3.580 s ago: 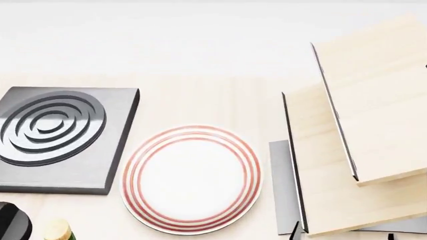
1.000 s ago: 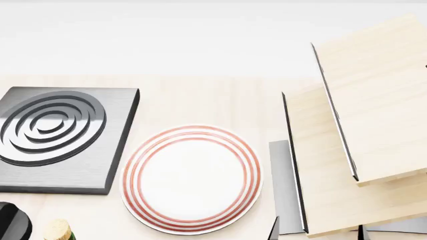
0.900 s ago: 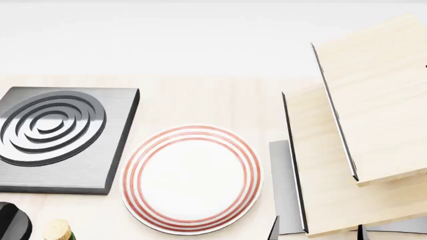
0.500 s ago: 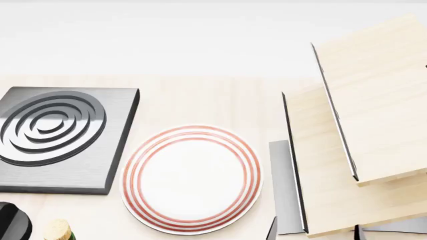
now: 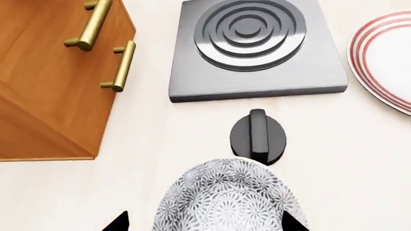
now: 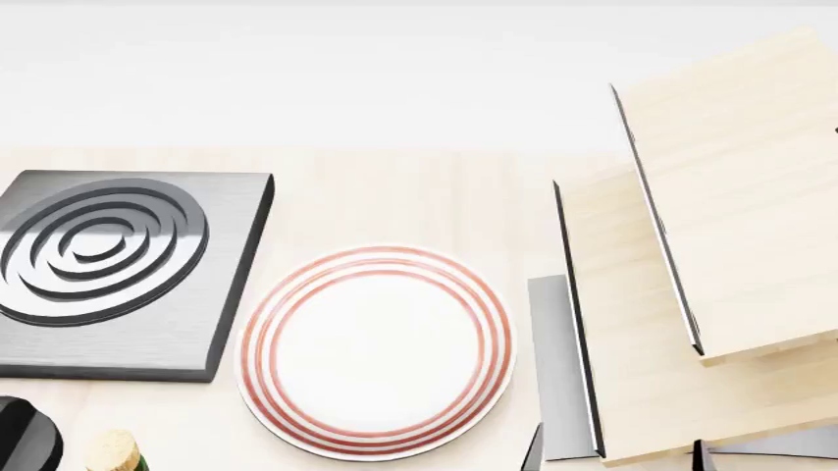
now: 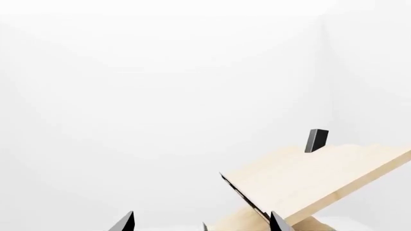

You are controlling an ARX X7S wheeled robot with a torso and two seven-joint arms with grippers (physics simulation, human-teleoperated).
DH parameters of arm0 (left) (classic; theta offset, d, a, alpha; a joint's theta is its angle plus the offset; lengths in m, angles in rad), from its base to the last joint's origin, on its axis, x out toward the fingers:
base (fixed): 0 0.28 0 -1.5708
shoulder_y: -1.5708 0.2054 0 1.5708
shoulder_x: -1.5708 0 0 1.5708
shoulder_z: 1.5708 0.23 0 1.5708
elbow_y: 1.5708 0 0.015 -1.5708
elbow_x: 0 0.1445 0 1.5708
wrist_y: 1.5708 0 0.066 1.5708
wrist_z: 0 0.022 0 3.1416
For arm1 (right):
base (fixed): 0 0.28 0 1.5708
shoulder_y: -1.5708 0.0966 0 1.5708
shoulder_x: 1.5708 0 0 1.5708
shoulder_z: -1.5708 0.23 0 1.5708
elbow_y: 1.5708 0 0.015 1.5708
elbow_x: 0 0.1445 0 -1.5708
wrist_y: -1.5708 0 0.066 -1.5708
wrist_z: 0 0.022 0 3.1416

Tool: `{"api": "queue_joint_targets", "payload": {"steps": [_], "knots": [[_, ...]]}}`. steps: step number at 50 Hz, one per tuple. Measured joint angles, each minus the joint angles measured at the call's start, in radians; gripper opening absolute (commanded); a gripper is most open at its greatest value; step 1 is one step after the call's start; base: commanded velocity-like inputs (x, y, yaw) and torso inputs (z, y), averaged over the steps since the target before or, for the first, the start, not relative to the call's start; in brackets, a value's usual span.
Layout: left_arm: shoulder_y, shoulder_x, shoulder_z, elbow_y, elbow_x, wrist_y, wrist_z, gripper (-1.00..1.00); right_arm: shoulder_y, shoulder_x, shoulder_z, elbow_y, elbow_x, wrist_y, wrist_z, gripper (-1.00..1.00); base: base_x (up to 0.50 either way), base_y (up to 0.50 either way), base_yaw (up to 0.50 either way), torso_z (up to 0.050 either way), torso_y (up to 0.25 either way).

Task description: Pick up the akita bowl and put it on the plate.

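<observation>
The left gripper (image 5: 204, 224) shows only as two dark fingertips at the bottom edge of the left wrist view, spread wide either side of the akita bowl (image 5: 224, 197); the jaws are released, and whether they touch the bowl cannot be told. The bowl sits upright on the pale counter (image 5: 160, 130), just below the black knob (image 5: 258, 138), whose ridge runs toward the stove burner (image 5: 253, 45). The wooden cabinet (image 5: 51, 77) fills the upper left, and bare counter lies between it and the bowl. The plate (image 6: 376, 351) lies flat at lower centre of the head view, beside the burner and apart from the wooden shelf (image 6: 694, 294). The right gripper (image 7: 201, 222) is spread apart and holds nothing, aimed at white wall.
</observation>
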Motion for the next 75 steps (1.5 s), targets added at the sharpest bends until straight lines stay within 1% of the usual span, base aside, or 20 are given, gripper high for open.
{"api": "queue_joint_targets", "payload": {"steps": [17, 39, 65, 75], "knots": [[0.007, 0.020, 0.036, 0.017, 0.004, -0.047, -0.004, 1.00, 0.005, 0.002, -0.006, 0.009, -0.001, 0.000, 0.006, 1.00, 0.00, 0.00, 0.00, 0.000, 0.000], [-0.023, 0.049, 0.017, 0.015, 0.021, -0.102, 0.016, 1.00, 0.014, 0.005, -0.014, 0.018, 0.003, 0.004, 0.011, 1.00, 0.00, 0.00, 0.00, 0.000, 0.000], [-0.037, 0.102, 0.010, -0.010, 0.108, -0.152, 0.064, 1.00, 0.019, 0.009, -0.025, 0.028, 0.001, 0.000, 0.017, 1.00, 0.00, 0.00, 0.00, 0.000, 0.000], [-0.039, 0.122, 0.014, -0.014, 0.170, -0.155, 0.099, 1.00, 0.021, 0.010, -0.031, 0.033, -0.001, -0.003, 0.019, 1.00, 0.00, 0.00, 0.00, 0.000, 0.000]]}}
